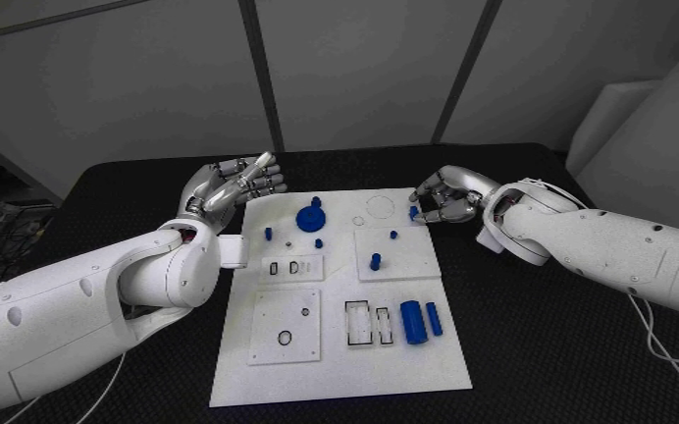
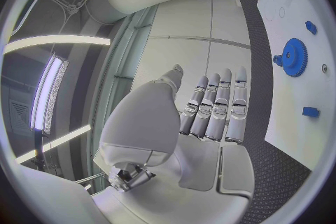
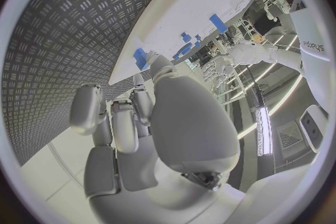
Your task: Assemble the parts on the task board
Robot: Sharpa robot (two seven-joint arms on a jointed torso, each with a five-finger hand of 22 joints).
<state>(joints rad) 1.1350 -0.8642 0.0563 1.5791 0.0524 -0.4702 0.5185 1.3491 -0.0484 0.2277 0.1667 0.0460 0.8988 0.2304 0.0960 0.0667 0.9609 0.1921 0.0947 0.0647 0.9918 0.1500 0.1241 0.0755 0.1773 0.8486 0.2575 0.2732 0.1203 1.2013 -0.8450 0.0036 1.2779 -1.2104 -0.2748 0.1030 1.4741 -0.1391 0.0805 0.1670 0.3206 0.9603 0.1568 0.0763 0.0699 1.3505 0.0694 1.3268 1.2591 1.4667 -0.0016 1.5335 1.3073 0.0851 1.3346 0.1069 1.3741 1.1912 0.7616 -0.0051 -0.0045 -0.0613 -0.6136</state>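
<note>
The white task board [image 1: 371, 375] lies in the middle of the black table. A blue gear [image 1: 310, 216] stands near its far end, with small blue pegs [image 1: 375, 261] round it and two blue cylinders [image 1: 420, 321] nearer me. My right hand [image 1: 450, 199] hovers at the board's far right edge and reaches for a small blue part [image 1: 416, 213] at its fingertips; the right wrist view has that part [image 3: 140, 59] just past the thumb. My left hand [image 1: 234, 185] is raised beside the board's far left corner, fingers straight and holding nothing [image 2: 210, 112]. The gear [image 2: 294, 57] lies off to its side.
White inset plates [image 1: 285, 326] with holes and slots sit on the board's near half. Black table [image 1: 538, 345] stretches to both sides of the board. A grey panelled wall stands behind.
</note>
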